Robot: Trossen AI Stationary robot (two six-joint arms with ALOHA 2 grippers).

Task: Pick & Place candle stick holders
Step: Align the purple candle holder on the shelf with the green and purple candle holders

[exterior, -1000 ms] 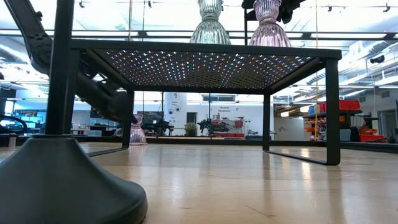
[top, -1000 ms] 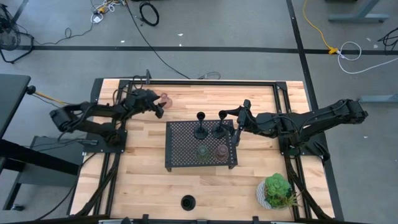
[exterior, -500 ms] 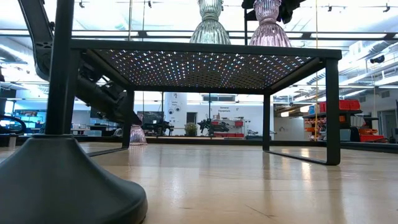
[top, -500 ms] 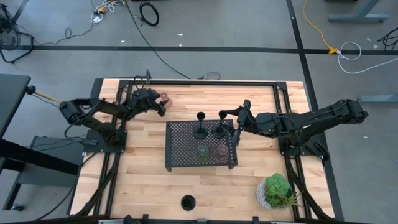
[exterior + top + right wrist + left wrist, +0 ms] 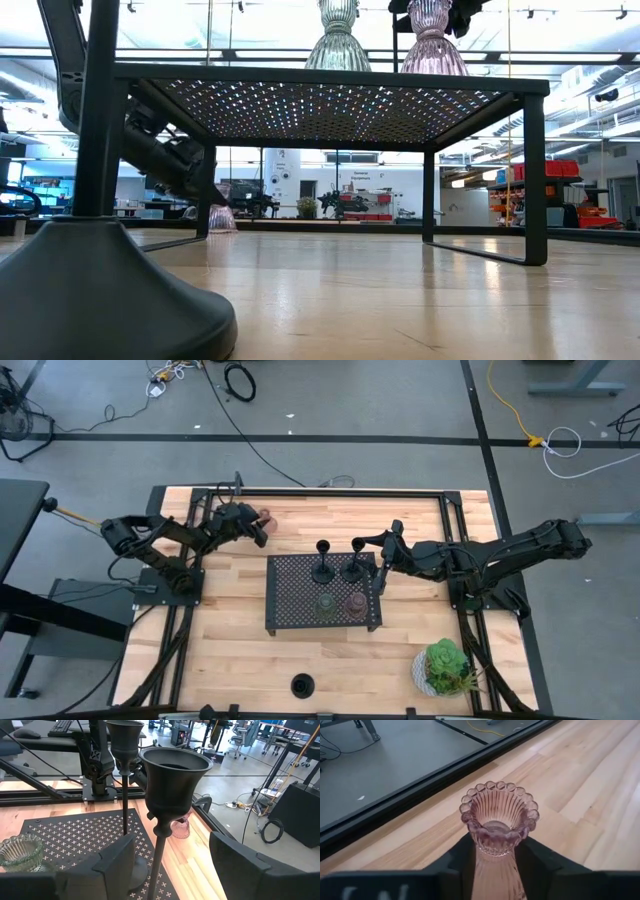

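Observation:
A pink glass candle stick holder (image 5: 498, 820) stands upright at the table's far left (image 5: 265, 518), and my left gripper (image 5: 256, 528) is shut on it. My right gripper (image 5: 175, 865) is open. Its fingers stand on either side of the thin stem of a black holder (image 5: 160, 830) without touching it. This holder (image 5: 355, 567) and a second black one (image 5: 322, 565) stand by their disc bases on the black perforated tray (image 5: 290, 610). The olive-green (image 5: 327, 603) and brownish (image 5: 354, 603) glass holders stand there too. A third black holder (image 5: 302, 685) stands near the front edge. My left gripper pinches the pink holder's narrow neck (image 5: 496, 860), just below its flared scalloped rim, between its two fingers (image 5: 460, 865). The fingers come in slanting down from the table's left side. The holder stays upright, and its base (image 5: 222, 226) looks to be on the table.
A leafy plant in a white pot (image 5: 443, 665) stands at the front right. The tray stands on legs (image 5: 535, 180), raised above the table. The third black holder's base (image 5: 100, 290) fills the low view's near left. Bare wood lies left of the tray (image 5: 220, 630).
My left arm's rear links have swung toward the table's far edge. In the low view the gripper now covers more of the pink holder than before. The holder has stayed in its place.

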